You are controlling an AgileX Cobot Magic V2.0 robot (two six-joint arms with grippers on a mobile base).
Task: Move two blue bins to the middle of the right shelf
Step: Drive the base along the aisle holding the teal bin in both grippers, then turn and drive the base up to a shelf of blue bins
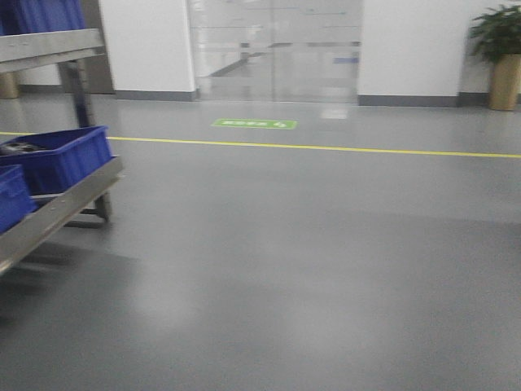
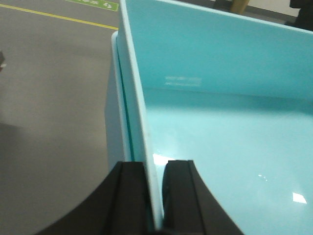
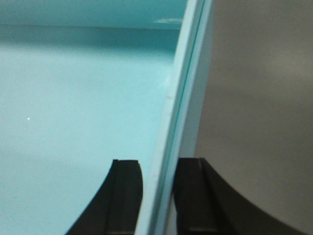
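You carry two blue bins [image 2: 220,73], seemingly nested, between arms. left gripper [image 2: 155,171] clamped on left wall, right gripper [image 3: 157,169] clamped on right wall: opposite grips for level carry. Target right shelf middle not in view.

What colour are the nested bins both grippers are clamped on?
The bins are pale sky-blue, plain and unpatterned. They show best in the left wrist view.

A potted plant [image 1: 498,50] stands beyond a yellow line [image 1: 326,147].
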